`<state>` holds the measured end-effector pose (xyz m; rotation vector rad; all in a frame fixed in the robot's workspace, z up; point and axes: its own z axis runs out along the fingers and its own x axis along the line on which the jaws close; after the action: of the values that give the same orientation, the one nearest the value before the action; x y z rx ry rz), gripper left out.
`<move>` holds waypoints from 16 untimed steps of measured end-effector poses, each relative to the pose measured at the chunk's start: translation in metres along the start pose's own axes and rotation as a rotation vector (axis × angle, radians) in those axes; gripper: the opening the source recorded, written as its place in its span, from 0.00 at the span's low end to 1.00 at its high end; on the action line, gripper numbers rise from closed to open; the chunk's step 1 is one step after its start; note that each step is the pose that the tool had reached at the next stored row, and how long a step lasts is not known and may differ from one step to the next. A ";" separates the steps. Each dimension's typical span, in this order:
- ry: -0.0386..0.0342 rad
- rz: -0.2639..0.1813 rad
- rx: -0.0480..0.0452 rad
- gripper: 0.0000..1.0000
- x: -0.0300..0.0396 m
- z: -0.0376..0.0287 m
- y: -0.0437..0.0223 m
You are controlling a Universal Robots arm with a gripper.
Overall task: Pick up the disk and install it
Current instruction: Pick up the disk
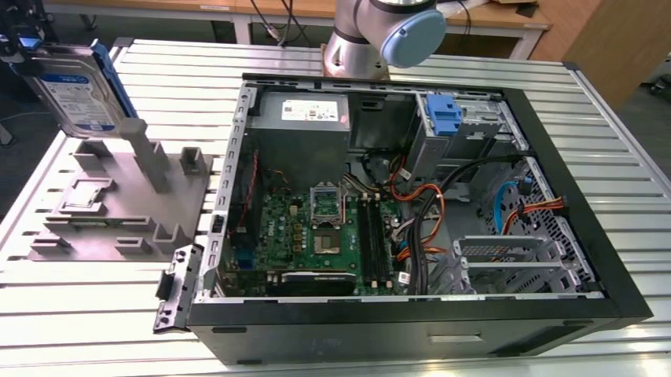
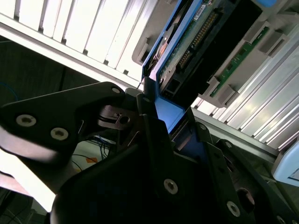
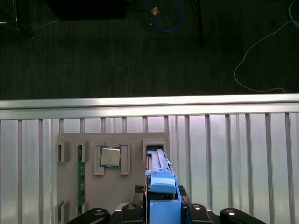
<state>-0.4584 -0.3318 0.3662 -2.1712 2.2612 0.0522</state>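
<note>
The exterior view looks steeply down across the ribbed aluminium table (image 1: 618, 141) and the open black computer case (image 1: 419, 334). The first wrist view faces straight down, from well above, on the flat grey fixture plate (image 3: 112, 186). The second wrist view sits very close, apparently tilted, against the silver-grey rectangular disk in its blue plastic frame (image 2: 187, 46). All three views share that disk.

Slatted table (image 1: 84, 330): PC case (image 1: 398, 334), grey fixture (image 1: 131, 224).

A ribbed metal desk (image 1: 84, 314) stands over dark carpeted floor (image 3: 93, 56) with loose cables (image 3: 257, 46); wooden tables (image 1: 504, 20) stand behind.
</note>
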 end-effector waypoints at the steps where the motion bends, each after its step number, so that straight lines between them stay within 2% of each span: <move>1: 0.0000 0.000 0.0000 0.36 0.0000 -0.0002 0.0000; 14: 0.0000 0.000 0.0000 0.36 -0.0001 -0.0030 0.0001; 16: 0.0000 0.000 0.0001 0.36 -0.0002 -0.0060 0.0001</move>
<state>-0.4584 -0.3318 0.3722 -2.1711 2.2612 0.0522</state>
